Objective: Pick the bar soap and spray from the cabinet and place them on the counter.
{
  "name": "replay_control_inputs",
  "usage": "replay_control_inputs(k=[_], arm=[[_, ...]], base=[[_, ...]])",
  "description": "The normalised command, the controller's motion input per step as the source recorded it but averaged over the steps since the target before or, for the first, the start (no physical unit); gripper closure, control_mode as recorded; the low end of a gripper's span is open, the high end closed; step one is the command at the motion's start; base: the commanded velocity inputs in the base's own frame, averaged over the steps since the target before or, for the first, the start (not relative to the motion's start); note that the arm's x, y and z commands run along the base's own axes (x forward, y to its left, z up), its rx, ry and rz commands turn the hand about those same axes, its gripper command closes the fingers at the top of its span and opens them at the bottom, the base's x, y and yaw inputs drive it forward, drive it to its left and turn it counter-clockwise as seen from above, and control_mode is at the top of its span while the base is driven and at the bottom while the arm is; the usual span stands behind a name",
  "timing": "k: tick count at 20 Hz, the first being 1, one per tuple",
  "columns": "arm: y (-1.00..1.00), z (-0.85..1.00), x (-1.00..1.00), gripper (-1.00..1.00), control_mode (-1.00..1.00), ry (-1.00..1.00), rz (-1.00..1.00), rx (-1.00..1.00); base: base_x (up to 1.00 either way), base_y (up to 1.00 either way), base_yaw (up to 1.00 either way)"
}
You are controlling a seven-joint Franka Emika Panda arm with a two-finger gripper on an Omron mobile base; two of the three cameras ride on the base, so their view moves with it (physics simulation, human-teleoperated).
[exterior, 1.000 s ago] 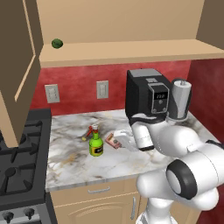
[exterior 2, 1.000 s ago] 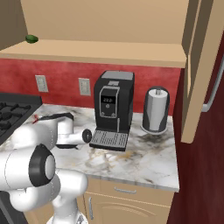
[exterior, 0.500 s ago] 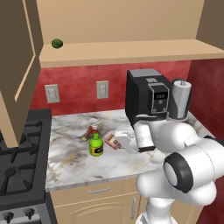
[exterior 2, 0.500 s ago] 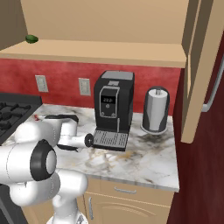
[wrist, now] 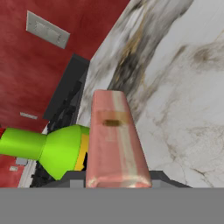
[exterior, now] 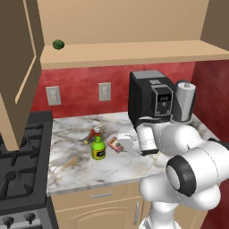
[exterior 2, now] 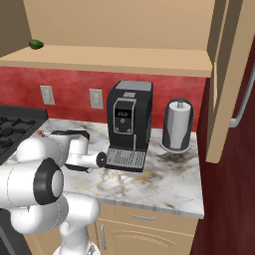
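The gripper (exterior: pixel 121 144) is closed on the bar soap (wrist: pixel 114 138), which fills the space between the finger tips in the hand view and runs lengthwise straight away from the hand. In the left base view the bar soap (exterior: pixel 116 143) sticks out of the gripper toward the left, its long axis roughly level, angled slightly up toward the back wall, and its free end points at the spray (exterior: pixel 98 146). Whether the soap touches the counter (exterior: pixel 76 156) or hangs just above it cannot be told.

The spray stands upright on the marble just beside the soap's free end, apart from it, its red trigger nozzle at the top pointing left toward the stove (exterior: pixel 20 174). In the hand view the spray (wrist: pixel 48 149) appears sideways, its green body close beside the soap.

Behind the arm stands a black coffee machine (exterior 2: pixel 129 124), with a paper towel roll (exterior 2: pixel 177 125) to its right. Above, the cabinet (exterior: pixel 134 51) stands open, and a small dark green ball (exterior: pixel 58 44) rests on its shelf at the far left.
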Motion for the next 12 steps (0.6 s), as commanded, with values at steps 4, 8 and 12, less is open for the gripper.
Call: replay_control_inputs(k=[4, 8, 12], arm=[[0.0, 0.0, -0.01, -1.0, -1.0, 0.0, 0.0, 0.0], [-0.07, 0.19, -0.11, -1.0, -1.0, 0.0, -0.03, 0.02], [-0.24, 0.22, -0.3, -1.0, -1.0, 0.01, -0.07, 0.02]], base=[[0.0, 0.0, 0.0], [0.0, 0.0, 0.0], [0.0, 0.0, 0.0]])
